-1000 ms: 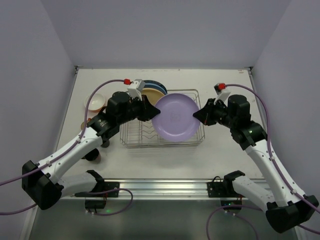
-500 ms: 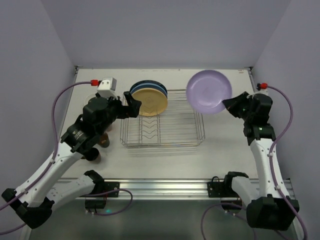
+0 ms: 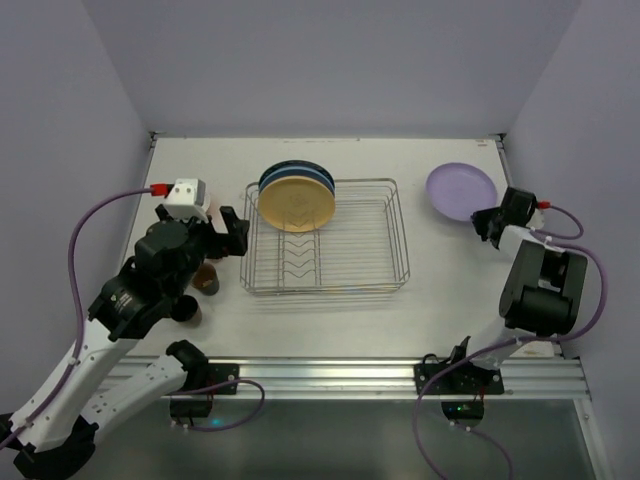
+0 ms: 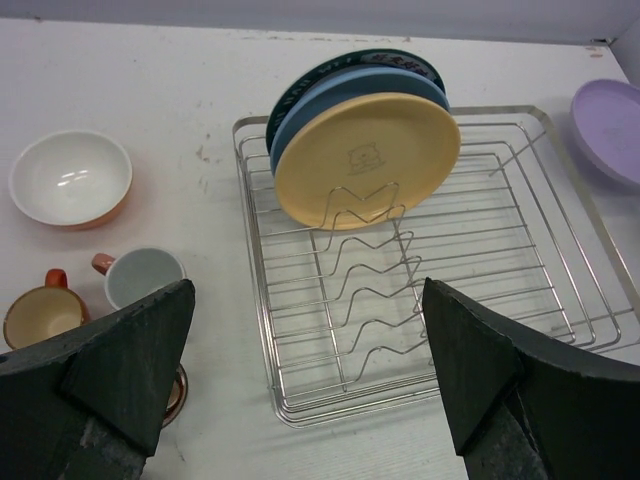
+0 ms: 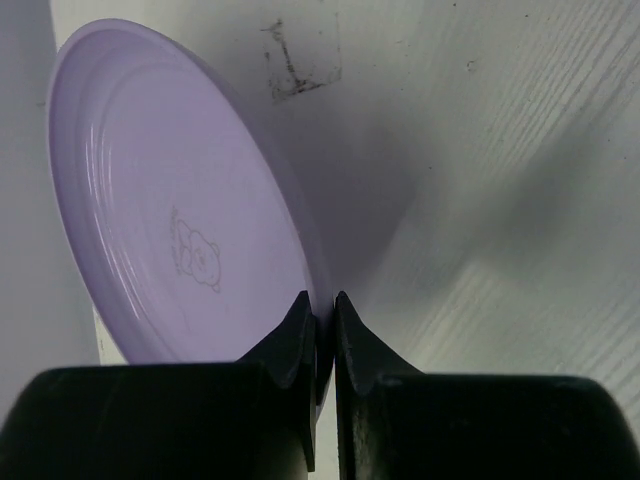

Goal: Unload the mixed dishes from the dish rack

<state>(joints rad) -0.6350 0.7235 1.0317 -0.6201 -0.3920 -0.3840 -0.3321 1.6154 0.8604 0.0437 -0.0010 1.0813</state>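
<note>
Nearly down: lavender plate (image 3: 461, 190) at the worktop's (image 3: 330, 310) far right

Right tool (image 5: 322, 310) clamps the plate's rim, holding it tilted and low, well apart from the dish rack (image 3: 400, 270), probably to lay it flat. Left tool (image 4: 308, 300) faces the rack with jaws wide apart, likely lined up for the yellow plate (image 4: 370, 150) leaning in the dividers.

Near the far right corner of the table (image 3: 330, 310), the right gripper (image 3: 485, 222) meets the near rim of the lavender plate (image 3: 461, 188), while a yellow plate (image 3: 297, 203) and a blue plate (image 3: 290, 172) stand on edge at the far left of the dish rack (image 3: 360, 262).
</note>
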